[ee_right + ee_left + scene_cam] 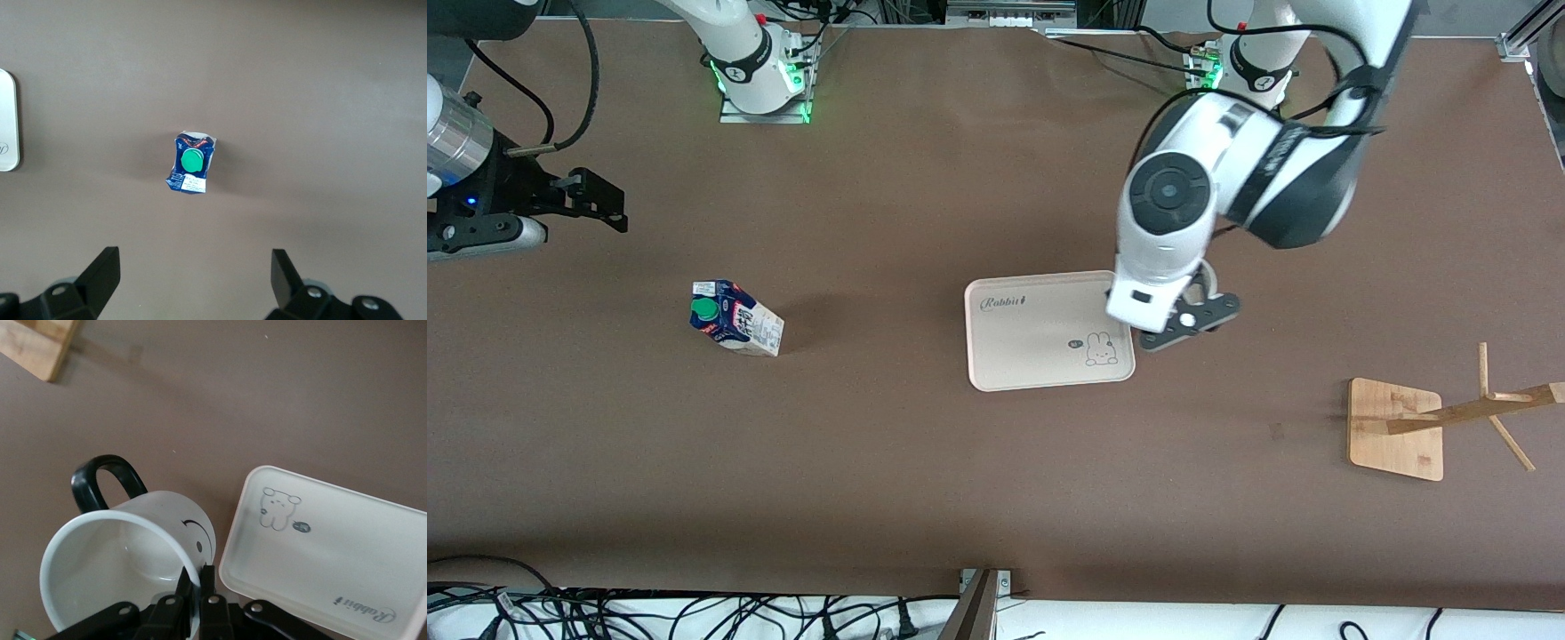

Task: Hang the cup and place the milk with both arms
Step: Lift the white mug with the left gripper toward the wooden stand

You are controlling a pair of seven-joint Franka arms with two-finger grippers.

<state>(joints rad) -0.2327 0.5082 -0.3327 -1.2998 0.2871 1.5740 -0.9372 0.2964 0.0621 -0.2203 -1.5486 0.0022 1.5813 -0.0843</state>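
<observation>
The white cup (pixel 133 547) with a black loop handle and a smiley face hangs roughly upright in my left gripper (pixel 198 587), which is shut on its rim. In the front view the left gripper (pixel 1187 324) is over the table at the tray's edge toward the left arm's end, and the arm hides most of the cup (pixel 1209 277). The milk (pixel 735 317), dark blue with a green cap, stands on the table toward the right arm's end. My right gripper (pixel 609 209) is open and empty, up in the air; its view shows the milk (pixel 191 163) below, ahead of the open gripper (pixel 193 267).
A beige tray (pixel 1040 333) with a rabbit print lies mid-table, also in the left wrist view (pixel 333 560) and at the right wrist view's edge (pixel 7 120). A wooden rack (pixel 1396 428) with pegs stands toward the left arm's end; its base shows in the left wrist view (pixel 40 347).
</observation>
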